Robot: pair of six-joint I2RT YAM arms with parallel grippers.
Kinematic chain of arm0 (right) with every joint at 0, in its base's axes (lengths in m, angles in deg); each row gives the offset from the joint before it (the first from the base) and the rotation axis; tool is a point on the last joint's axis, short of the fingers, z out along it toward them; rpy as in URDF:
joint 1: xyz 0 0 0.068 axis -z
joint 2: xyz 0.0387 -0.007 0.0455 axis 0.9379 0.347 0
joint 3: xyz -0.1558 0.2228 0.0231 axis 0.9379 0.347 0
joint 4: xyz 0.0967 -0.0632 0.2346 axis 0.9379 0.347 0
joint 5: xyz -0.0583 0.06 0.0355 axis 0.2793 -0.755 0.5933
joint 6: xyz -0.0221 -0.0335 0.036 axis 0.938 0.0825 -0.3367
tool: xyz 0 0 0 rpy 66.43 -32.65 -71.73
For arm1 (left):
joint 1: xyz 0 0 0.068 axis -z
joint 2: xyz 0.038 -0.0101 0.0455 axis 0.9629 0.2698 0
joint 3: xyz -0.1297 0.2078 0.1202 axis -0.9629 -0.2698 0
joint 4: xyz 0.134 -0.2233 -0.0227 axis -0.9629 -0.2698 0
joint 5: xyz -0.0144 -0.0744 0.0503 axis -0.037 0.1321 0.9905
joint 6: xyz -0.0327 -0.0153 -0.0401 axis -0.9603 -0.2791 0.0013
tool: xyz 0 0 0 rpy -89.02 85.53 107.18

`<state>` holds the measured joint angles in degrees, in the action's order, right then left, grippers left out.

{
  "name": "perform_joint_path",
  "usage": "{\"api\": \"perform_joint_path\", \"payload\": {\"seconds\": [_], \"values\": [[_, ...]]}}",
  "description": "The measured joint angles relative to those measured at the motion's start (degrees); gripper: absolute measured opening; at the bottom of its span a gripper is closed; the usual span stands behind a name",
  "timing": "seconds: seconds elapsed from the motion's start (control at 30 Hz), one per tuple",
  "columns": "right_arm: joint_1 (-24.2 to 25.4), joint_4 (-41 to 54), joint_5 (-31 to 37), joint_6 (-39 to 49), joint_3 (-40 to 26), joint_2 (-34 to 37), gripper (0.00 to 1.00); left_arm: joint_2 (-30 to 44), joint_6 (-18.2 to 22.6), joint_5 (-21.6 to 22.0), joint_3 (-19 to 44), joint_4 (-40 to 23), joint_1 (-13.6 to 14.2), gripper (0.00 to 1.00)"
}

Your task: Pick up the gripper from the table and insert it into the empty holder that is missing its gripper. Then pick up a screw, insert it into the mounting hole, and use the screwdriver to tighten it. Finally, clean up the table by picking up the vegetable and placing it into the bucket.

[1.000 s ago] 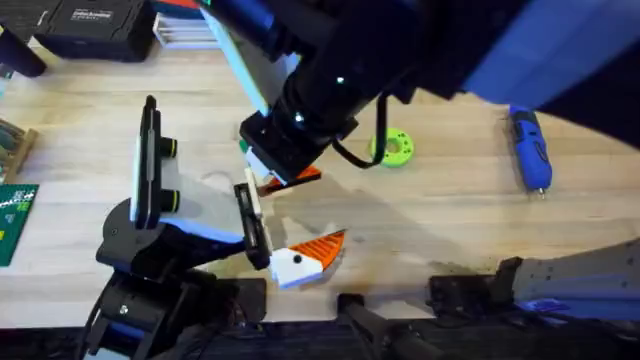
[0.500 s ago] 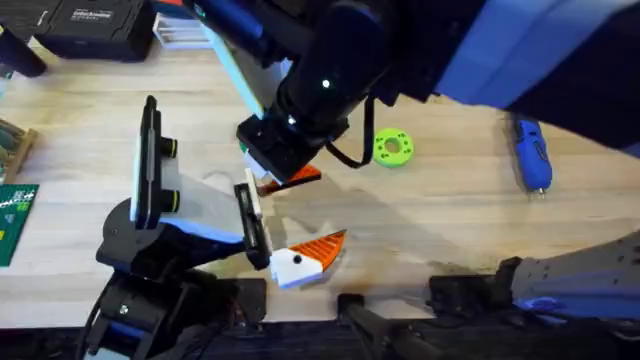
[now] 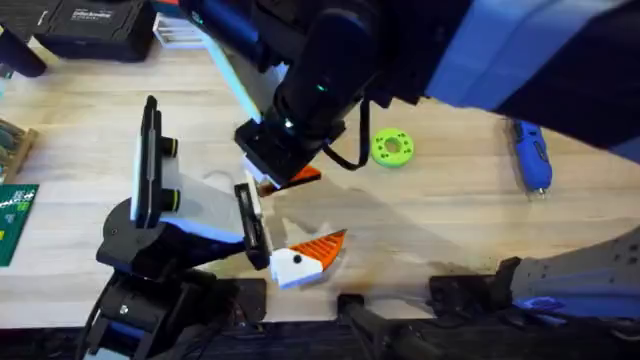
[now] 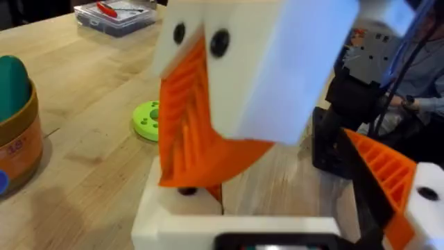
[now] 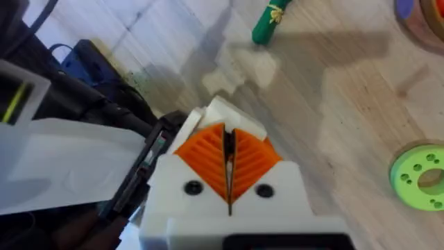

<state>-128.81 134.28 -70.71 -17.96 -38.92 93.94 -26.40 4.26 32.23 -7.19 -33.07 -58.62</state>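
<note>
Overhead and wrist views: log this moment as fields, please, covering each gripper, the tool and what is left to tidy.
right gripper: shut, just above the left gripper's white holder, which has its orange finger in it
left gripper: open, both orange fingers fitted
screwdriver: lying on the table, no gripper near it
vegetable: on the table, not in the bucket

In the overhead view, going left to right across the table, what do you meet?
Green circuit board → upright black stand → right gripper with orange fingers → green disc with holes → blue screwdriver.
</note>
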Motion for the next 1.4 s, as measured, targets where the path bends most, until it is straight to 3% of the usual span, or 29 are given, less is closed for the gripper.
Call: {"api": "perform_joint_path", "payload": {"seconds": [0.1,0.13,0.33,0.37,0.77,1.07,1.27,1.4], "values": [[0.0,0.0,0.0,0.0,-0.1,0.0,0.012,0.0,-0.1,0.0,0.0,0.0,0.0,0.985],[0.0,0.1,-0.1,-0.1,-0.1,0.0,0.079,0.0,-0.1,0.1,0.0,0.0,0.0,0.985],[0.7,0.7,1.8,0.0,-0.3,0.1,0.917,0.0,-0.1,0.2,0.0,0.0,-0.1,0.985],[1.0,0.8,2.2,0.2,-0.3,0.1,0.968,0.0,-0.2,0.2,0.0,0.0,-0.1,0.985],[0.6,2.3,3.9,0.1,-0.3,-2.0,0.992,0.0,0.2,0.0,0.0,0.0,-0.1,0.985],[4.7,4.8,2.8,-0.1,0.8,-7.2,0.992,0.0,0.2,0.0,0.0,0.0,-0.1,0.985],[7.9,0.6,2.0,-1.1,13.6,-16.0,0.992,0.0,0.2,0.0,0.0,0.0,-0.1,0.985],[13.3,-2.4,-0.6,-1.6,23.0,-24.1,0.994,0.0,0.2,0.0,0.0,0.0,-0.1,0.985]]}}
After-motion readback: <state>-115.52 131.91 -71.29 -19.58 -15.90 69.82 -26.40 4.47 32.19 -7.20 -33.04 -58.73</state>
